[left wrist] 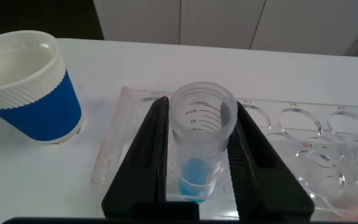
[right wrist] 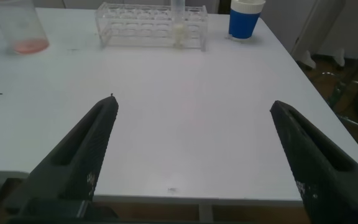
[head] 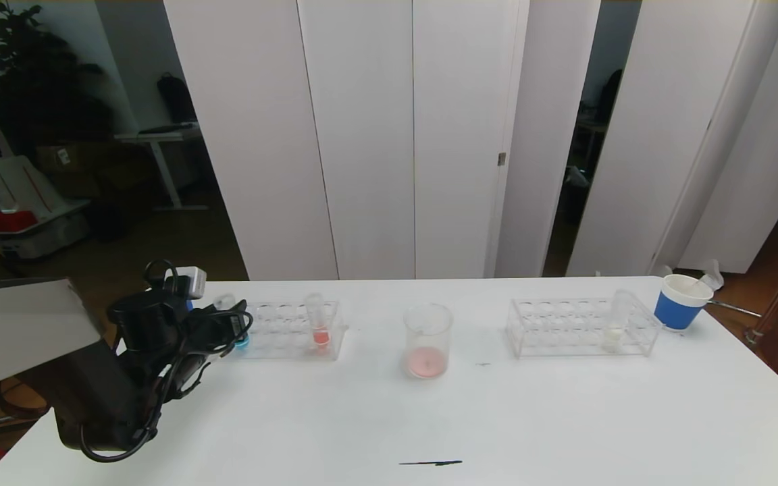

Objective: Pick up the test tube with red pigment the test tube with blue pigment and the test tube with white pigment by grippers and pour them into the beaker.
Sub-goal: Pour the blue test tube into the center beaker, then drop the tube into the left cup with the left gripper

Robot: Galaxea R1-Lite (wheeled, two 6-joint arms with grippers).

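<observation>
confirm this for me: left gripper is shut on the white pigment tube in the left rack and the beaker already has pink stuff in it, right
Not quite. The left gripper is shut on the test tube with blue pigment, as the left wrist view shows. The test tube with white pigment stands in the other rack, on the right. The rest holds: the beaker has pink at its bottom.

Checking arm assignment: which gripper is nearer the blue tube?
Left. The left gripper is shut on the blue tube in its rack. The right gripper hangs open off the table's near right edge, far away.

The left end effector (head: pixel 230 324) is black with looping black cables, a grey-white box, and 2 tapered matte fingers (left wrist: pixel 148 162).
</observation>
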